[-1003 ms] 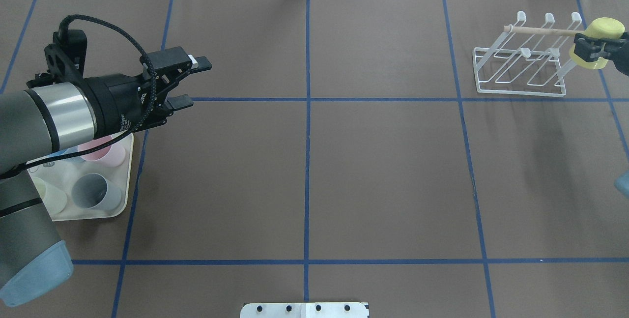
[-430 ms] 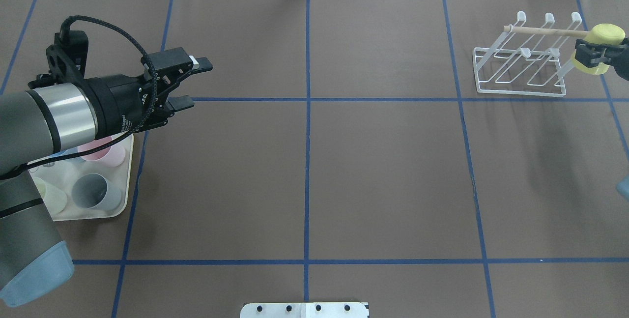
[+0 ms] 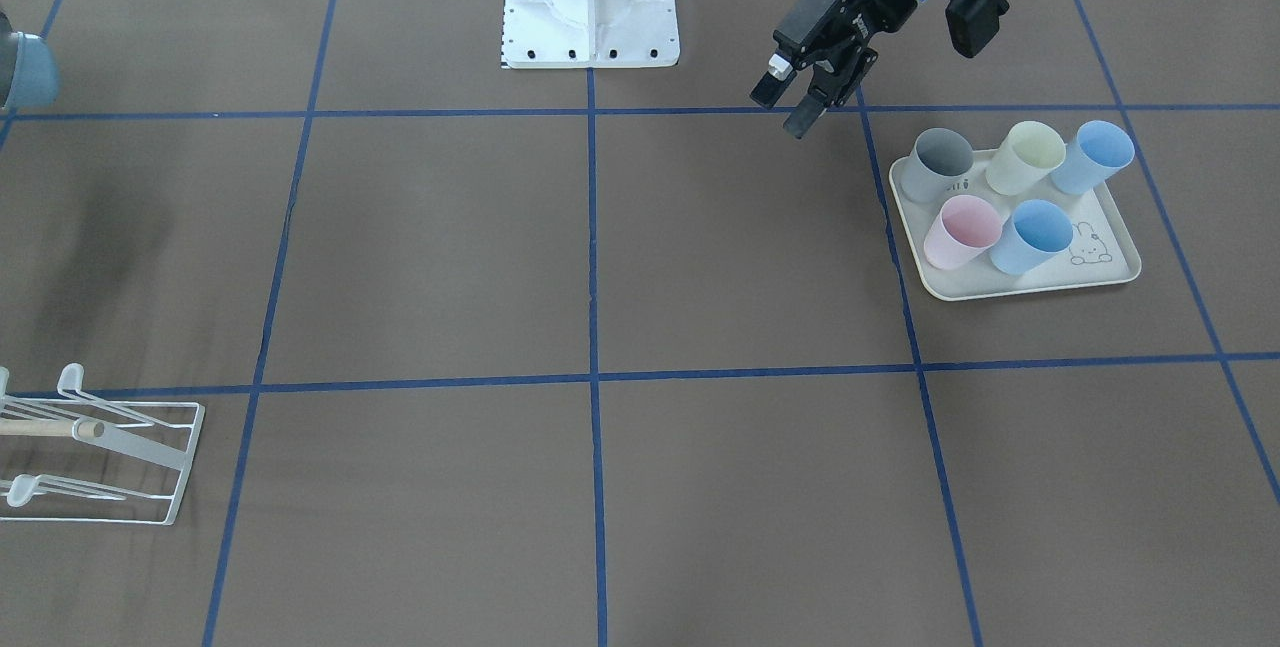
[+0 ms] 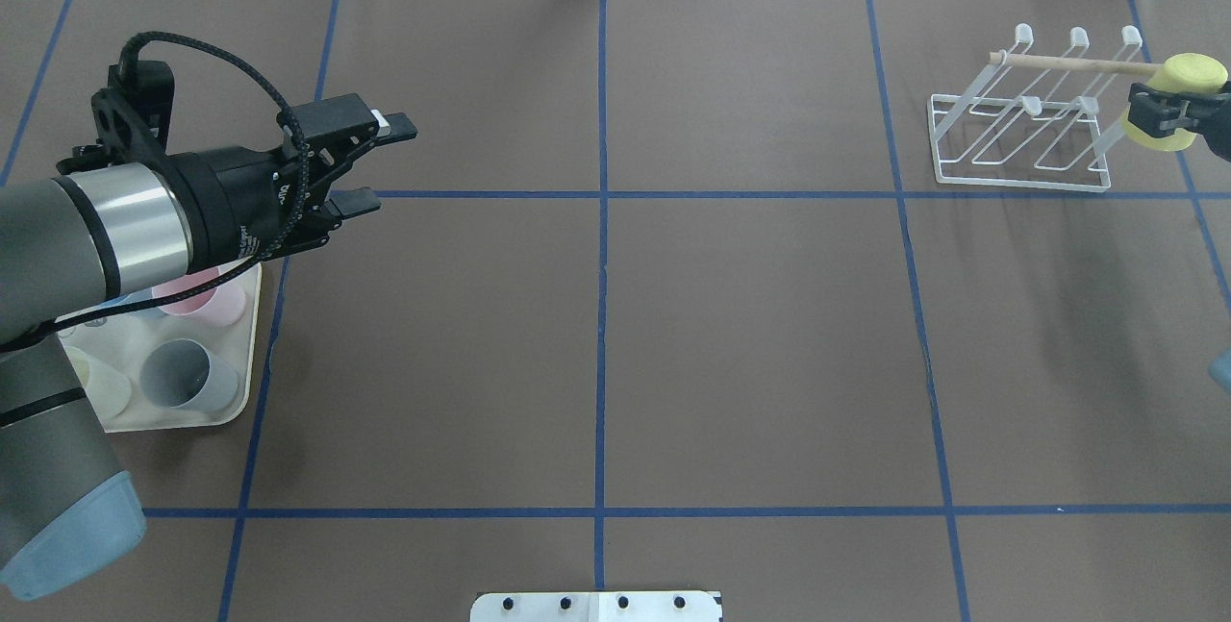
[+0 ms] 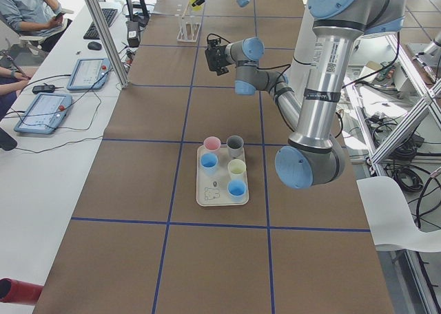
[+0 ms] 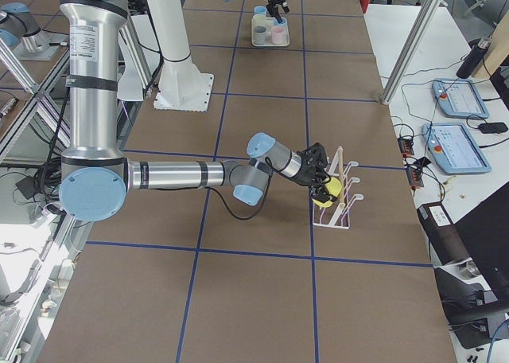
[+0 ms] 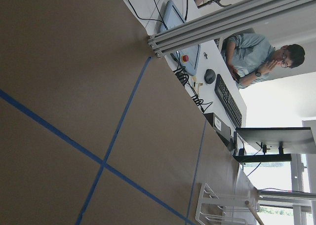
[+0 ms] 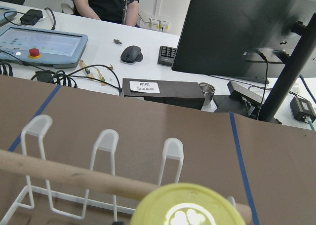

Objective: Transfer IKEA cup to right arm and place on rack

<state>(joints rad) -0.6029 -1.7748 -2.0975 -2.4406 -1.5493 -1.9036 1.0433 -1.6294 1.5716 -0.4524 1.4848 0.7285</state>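
Note:
The IKEA cup (image 4: 1191, 74) is yellow and sits in my right gripper (image 4: 1166, 112), which is opening around it at the rack's right end. In the right wrist view the cup's round base (image 8: 187, 210) fills the bottom edge, in front of the wooden dowel (image 8: 74, 175). The white wire rack (image 4: 1019, 182) stands at the far right of the table, and its dowel (image 4: 1067, 64) reaches to the cup. The exterior right view shows the cup (image 6: 335, 189) against the rack (image 6: 343, 220). Over the table's left side, my left gripper (image 4: 385, 167) hangs open and holds nothing.
A cream tray (image 3: 1020, 289) with a rabbit drawing carries several cups: grey (image 3: 937, 162), pale yellow (image 3: 1026, 157), pink (image 3: 960, 230) and two blue. It lies below my left arm. People sit at a desk with tablets beyond the table's far edge.
My right gripper has carried the yellow cup slightly right and lower beside the dowel's end. The left arm has barely moved.

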